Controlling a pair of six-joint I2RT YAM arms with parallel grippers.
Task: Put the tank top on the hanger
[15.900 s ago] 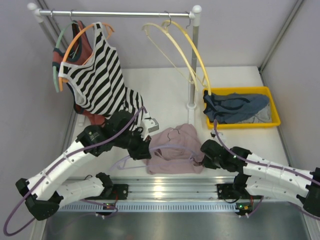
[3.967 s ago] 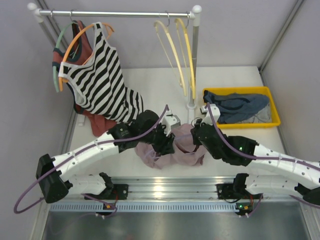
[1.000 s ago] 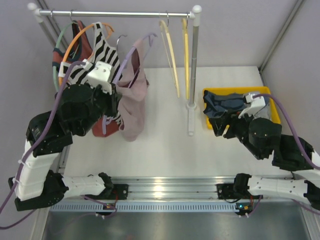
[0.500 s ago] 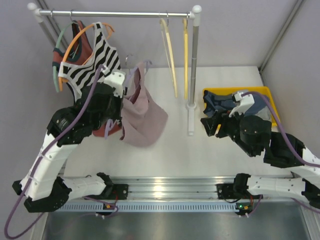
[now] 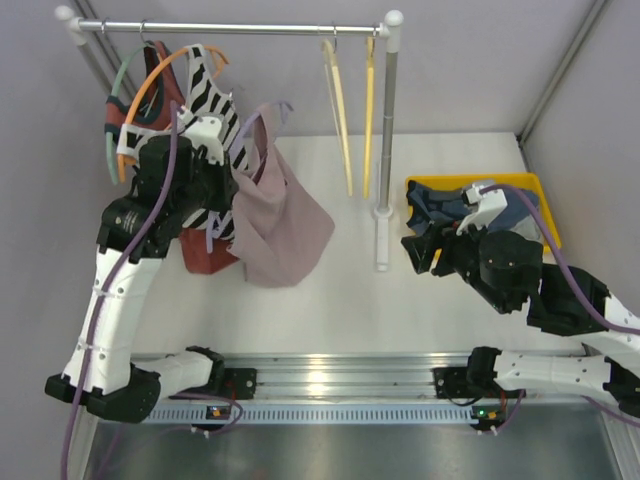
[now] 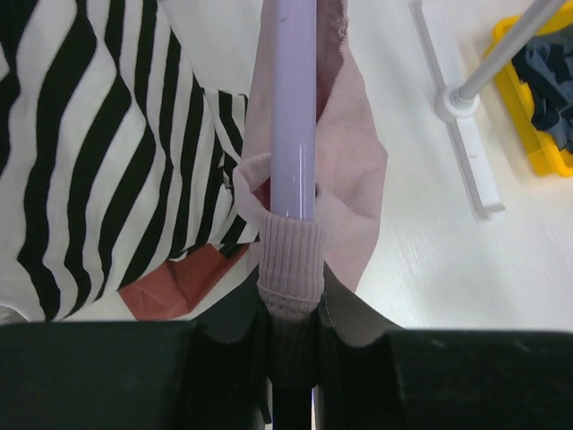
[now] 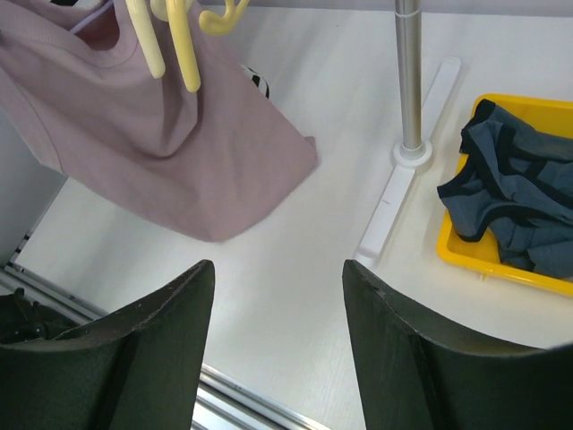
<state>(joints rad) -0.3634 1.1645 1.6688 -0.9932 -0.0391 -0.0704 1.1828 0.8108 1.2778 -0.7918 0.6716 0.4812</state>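
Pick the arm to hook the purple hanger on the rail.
Left. The left gripper holds the hanger, tank top draped on it, near the rail; the right gripper is open and empty, over by the yellow bin.

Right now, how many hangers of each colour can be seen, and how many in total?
Pale yellow hangers: 2
Orange hanger: 1
Green hanger: 1
Lavender hanger: 1
Total: 5
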